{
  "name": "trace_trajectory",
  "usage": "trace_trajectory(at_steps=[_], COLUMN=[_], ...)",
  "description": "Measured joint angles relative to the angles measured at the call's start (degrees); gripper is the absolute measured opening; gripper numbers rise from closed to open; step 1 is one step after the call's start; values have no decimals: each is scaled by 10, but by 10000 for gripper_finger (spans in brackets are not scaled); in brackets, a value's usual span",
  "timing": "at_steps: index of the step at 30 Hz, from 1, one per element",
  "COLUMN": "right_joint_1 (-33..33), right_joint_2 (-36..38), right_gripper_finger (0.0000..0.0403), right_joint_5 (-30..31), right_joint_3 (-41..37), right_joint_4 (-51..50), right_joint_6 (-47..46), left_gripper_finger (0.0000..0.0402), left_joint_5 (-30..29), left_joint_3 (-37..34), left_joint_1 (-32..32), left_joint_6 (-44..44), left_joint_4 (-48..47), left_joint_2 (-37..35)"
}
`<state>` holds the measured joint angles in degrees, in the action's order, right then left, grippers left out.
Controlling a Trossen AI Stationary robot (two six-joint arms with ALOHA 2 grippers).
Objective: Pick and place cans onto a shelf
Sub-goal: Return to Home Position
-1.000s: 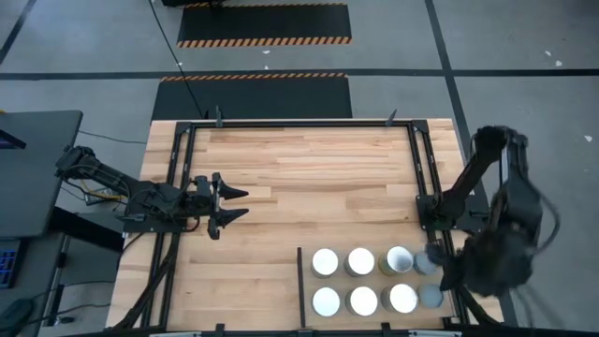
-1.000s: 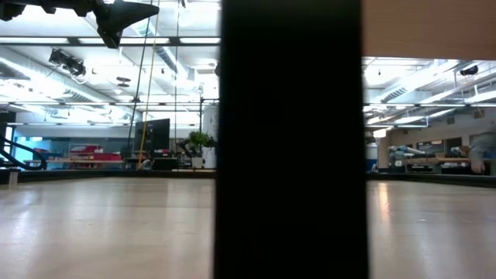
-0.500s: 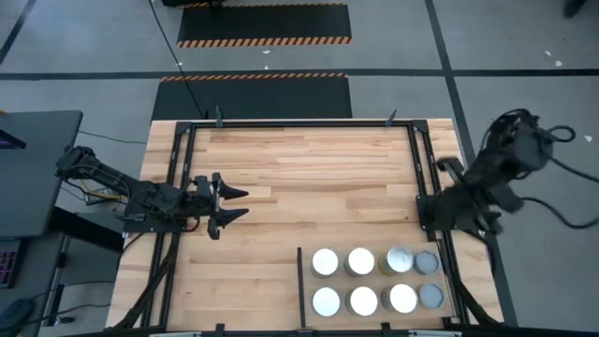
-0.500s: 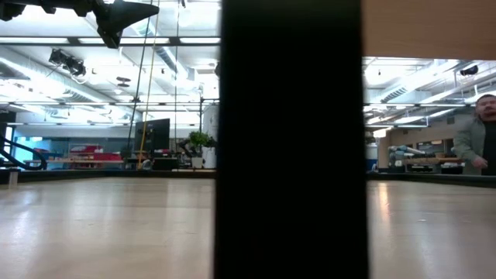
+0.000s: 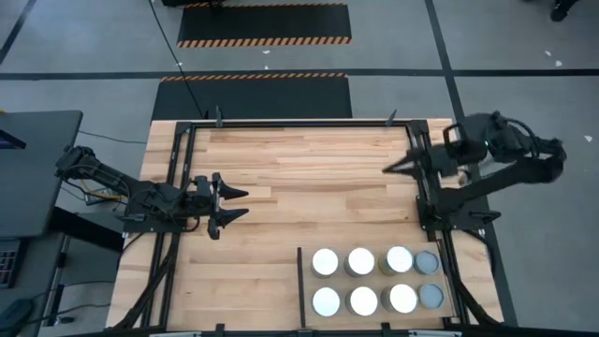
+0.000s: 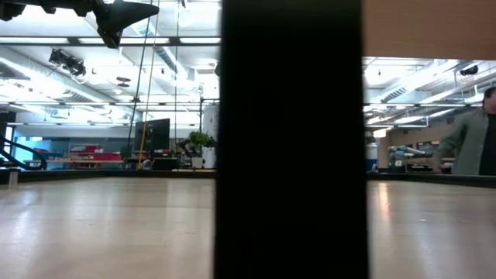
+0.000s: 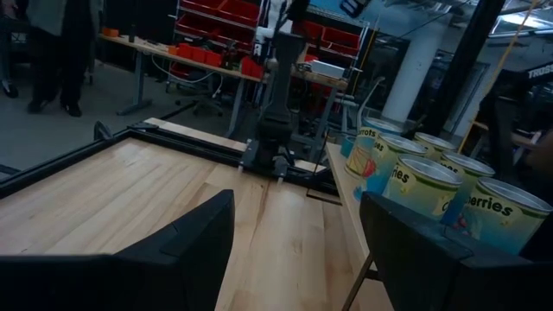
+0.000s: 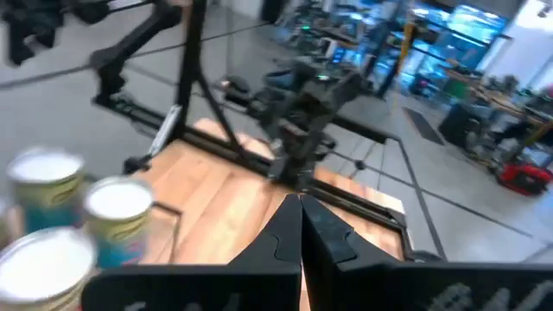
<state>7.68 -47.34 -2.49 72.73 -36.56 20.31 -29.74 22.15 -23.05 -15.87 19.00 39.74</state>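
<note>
Cans [image 5: 361, 261] stand in two rows on the shelf [image 5: 299, 168] — right fingers [image 8: 278, 244] together.

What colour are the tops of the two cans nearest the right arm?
Dull blue-grey, both cans; best in the high view.

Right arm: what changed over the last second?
The right gripper left its spot over the right end of the cans and swung back along the table's right edge. It now points toward the middle, fingers shut and empty. The eight cans stayed in two rows of four on the shelf. The left gripper stayed open at the left side.
</note>
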Motion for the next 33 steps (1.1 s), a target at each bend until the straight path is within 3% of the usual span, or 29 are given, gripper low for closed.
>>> trace_trajectory(at_steps=[4, 7, 13, 18, 27, 30, 33], right_joint_1=[-95, -157, -265, -278, -278, -275, -272], right_joint_2=[-3, 8, 52, 175, 474, 464, 455], right_gripper_finger=[0, 0, 0, 0, 0, 0, 0], right_joint_5=[-76, -94, -198, -153, -157, -168, -188], right_joint_3=[-4, -24, -122, -218, -396, -423, -468], right_joint_4=[39, 78, 150, 158, 186, 168, 230], right_joint_6=[-28, -39, -120, -114, -227, -246, -251], left_gripper_finger=[256, 256, 256, 256, 256, 256, 256], left_joint_5=[0, 0, 0, 0, 0, 0, 0], left_joint_3=[0, 0, 0, 0, 0, 0, 0], left_joint_1=[0, 0, 0, 0, 0, -1, 1], left_joint_6=[0, 0, 0, 0, 0, 0, 0], left_joint_4=[0, 0, 0, 0, 0, 2, 5], left_joint_2=[0, 0, 0, 0, 0, 0, 1])
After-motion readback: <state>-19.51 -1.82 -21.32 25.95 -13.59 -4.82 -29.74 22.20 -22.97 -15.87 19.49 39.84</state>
